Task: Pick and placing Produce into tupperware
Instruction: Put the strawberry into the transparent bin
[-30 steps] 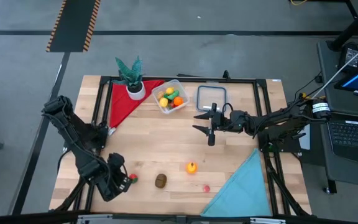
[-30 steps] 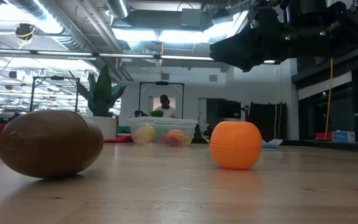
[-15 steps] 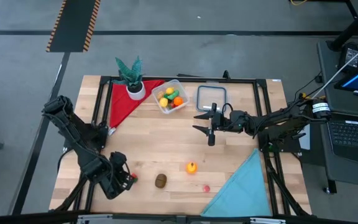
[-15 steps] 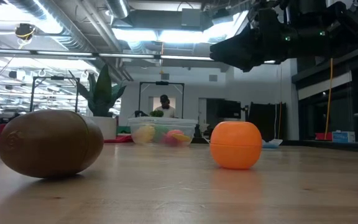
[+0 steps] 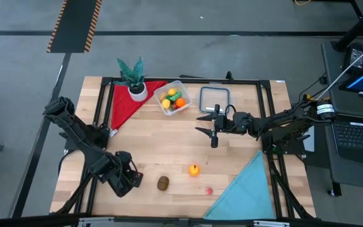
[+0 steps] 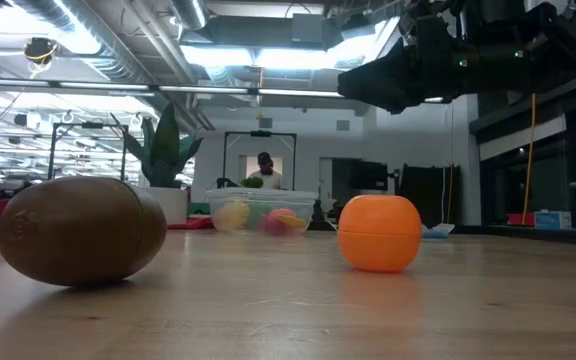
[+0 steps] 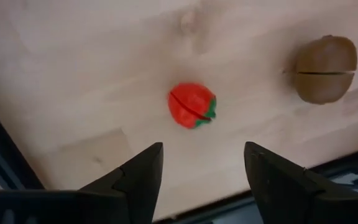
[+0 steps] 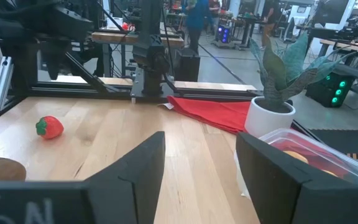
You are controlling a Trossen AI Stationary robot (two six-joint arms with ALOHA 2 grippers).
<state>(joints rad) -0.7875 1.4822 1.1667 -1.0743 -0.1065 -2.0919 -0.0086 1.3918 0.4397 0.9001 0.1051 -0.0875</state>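
A red strawberry (image 7: 192, 104) lies on the wood table, straight below my left gripper (image 7: 201, 180). That gripper points down near the table's front left (image 5: 126, 178), open, touching nothing. A brown kiwi (image 5: 162, 183), an orange fruit (image 5: 195, 169) and a small pink piece (image 5: 209, 190) lie along the near side. The clear tupperware (image 5: 174, 98) sits at the back and holds several produce pieces. My right gripper (image 5: 210, 126) hovers level over the table's middle, open and empty.
A clear lid (image 5: 215, 98) lies to the right of the tupperware. A potted plant (image 5: 133, 79) stands on a red cloth (image 5: 128, 101) at the back left. A blue cloth (image 5: 247, 186) covers the near right corner. A black frame (image 5: 181, 81) rims the table.
My left gripper has moved toward the table's right edge, along the near side, and now stands over the strawberry, which it hides in the high view. The strawberry and the other produce have stayed in place.
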